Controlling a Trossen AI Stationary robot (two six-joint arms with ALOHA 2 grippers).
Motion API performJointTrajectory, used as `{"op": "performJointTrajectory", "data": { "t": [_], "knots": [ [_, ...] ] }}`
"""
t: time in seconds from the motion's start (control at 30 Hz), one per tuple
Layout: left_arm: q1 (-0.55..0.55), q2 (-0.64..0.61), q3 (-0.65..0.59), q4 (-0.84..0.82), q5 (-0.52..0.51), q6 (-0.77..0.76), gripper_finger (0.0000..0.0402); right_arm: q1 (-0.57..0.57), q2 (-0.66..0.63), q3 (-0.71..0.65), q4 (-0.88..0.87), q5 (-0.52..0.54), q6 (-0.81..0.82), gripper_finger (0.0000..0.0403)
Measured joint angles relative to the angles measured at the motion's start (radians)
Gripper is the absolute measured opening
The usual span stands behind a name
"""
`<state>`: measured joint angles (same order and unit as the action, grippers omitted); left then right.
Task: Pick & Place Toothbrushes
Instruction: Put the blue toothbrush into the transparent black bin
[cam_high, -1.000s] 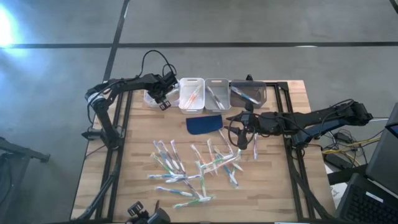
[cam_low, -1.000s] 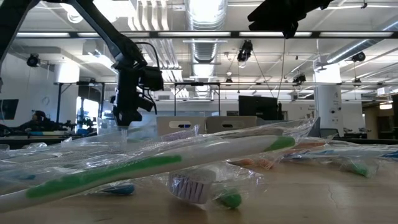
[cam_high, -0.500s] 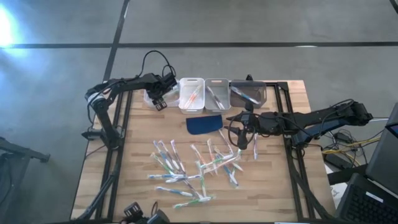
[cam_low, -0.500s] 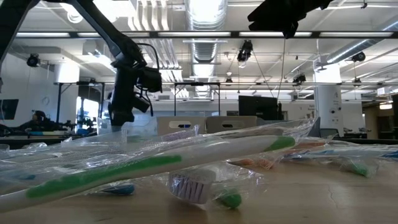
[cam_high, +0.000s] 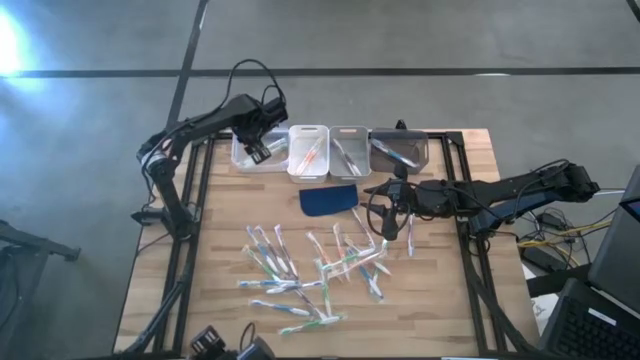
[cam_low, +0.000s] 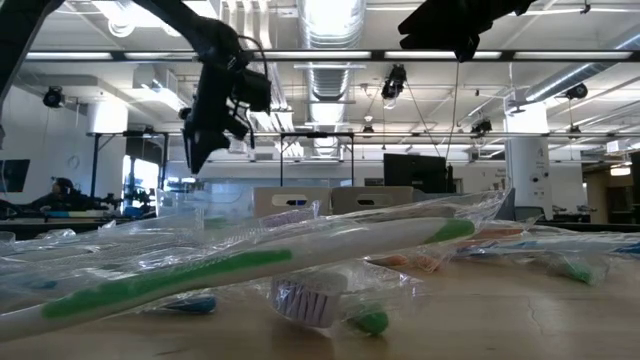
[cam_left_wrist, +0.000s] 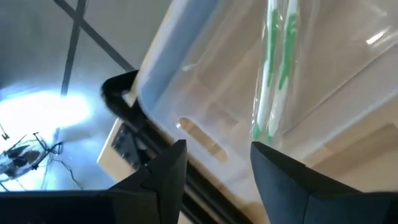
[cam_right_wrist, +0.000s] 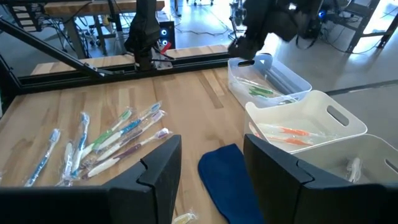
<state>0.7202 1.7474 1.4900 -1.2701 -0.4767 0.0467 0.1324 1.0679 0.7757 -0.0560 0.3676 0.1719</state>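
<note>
clear plastic and a flash of green: a wrapped green toothbrush (cam_left_wrist: 273, 81) now lies inside the leftmost bin (cam_high: 246, 158) at the counter's far edge, and the left claw (cam_high: 258, 150) hangs above that bin with its fingers spread and nothing between them. a second ago that claw sat lower, down at the bin's left end, and pinched tighter; since then it has let go and lifted almost straight up, so it now shows high over the bin row in the low view too. that reads as a drop completed, one more brush sorted.

next door, the white bin (cam_high: 308, 150) holds orange-accented brushes, and the two bins beyond it toward three o'clock carry a few more. the main heap of toothbrushes (cam_high: 310, 270) is still scattered over the counter's near half, around six o'clock from the dark blue pad (cam_high: 329, 198), so most of the job remains by my reckoning.

the right claw (cam_high: 389, 208) has not budged in that second: it hovers just past the pad at three o'clock, above the heap's far right corner, fingers partly apart and empty in its wrist view. the left arm will likely need to swing back to the heap for another pick.
</note>
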Motion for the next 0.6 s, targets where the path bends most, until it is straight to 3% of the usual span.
{"op": "performJointTrajectory", "data": {
  "t": [0.3, 0.6],
  "knots": [
    [-0.080, -0.001, 0.188, -0.156, 0.008, -0.079, 0.0183, 0.000, 0.000, 0.000, 0.000, 0.000, 0.002, 0.0183],
    [-0.251, -0.017, 0.234, -0.180, 0.008, -0.082, 0.0180, 0.000, 0.000, 0.000, 0.000, 0.000, 0.004, 0.0201]
  ]
}}
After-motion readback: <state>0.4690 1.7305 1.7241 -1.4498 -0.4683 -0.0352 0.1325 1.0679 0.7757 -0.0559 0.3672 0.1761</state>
